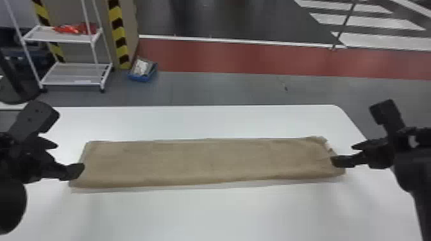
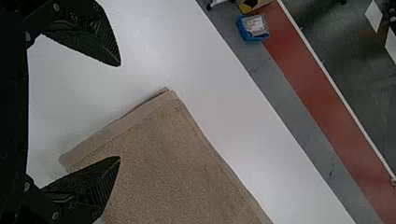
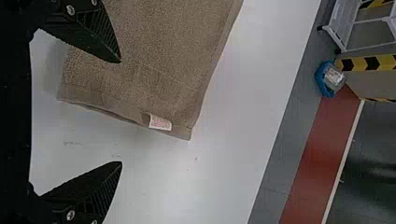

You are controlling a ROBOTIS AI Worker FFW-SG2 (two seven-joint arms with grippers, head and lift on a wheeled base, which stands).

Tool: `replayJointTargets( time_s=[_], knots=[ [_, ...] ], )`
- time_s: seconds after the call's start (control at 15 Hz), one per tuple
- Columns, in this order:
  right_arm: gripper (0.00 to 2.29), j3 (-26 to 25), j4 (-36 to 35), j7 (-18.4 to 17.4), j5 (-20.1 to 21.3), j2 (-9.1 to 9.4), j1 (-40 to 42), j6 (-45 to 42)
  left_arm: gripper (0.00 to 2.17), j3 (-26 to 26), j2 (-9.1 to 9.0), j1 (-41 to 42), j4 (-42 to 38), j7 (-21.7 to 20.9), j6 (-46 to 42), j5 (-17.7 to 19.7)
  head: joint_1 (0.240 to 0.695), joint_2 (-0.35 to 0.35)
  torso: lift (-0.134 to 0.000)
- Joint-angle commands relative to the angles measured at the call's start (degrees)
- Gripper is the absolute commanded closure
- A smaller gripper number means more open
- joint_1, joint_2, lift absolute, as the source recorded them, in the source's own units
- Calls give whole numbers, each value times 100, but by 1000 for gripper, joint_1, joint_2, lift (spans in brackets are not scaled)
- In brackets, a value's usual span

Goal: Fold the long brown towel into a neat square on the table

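Waiting open at the towel's two ends, my left hand (image 2: 119, 111) and my right hand (image 3: 120, 112) have their fingers spread wide, with nothing between them. The long brown towel (image 1: 205, 163) lies flat across the desk (image 1: 205, 214), stretched from one hand to the other. At its right end the layers part slightly beside a small white label (image 3: 160, 122), so I take it to be doubled lengthwise, with the crosswise folds to come.

I expect it to be light, soft and limp, with a nap that grips well and nothing to break. The likely trouble is catching only the upper layer, or letting the middle sag and crease. I would pinch all the layers together near the corners of one short end, low against the desk, then lay that end over towards the other and smooth it.

On the floor beyond the desk, a blue bin (image 1: 137, 78) holds something pale in clear wrapping (image 1: 141, 66). To its left, a white rack (image 1: 75, 84) carries red items (image 1: 73, 29) on its upper shelf.
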Motion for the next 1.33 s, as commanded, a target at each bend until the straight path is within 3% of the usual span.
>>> replayJointTargets(
  time_s=[0.0,0.33,0.67,1.27],
  knots=[
    [113,0,46,-5,12,-1,0,-56,198,-67,-66,-169,90,7,552,103,695,-129,-124],
    [113,0,265,-58,47,-10,-70,-266,198,-119,-127,-802,828,130,2011,446,695,-133,-124],
    [113,0,520,-111,135,-10,-141,-548,198,-49,-136,-1259,1338,315,2714,938,695,-130,-124],
    [113,44,810,-216,214,-97,-255,-794,259,-155,-250,-1795,2129,447,2802,1167,695,-156,-124]
  ],
)
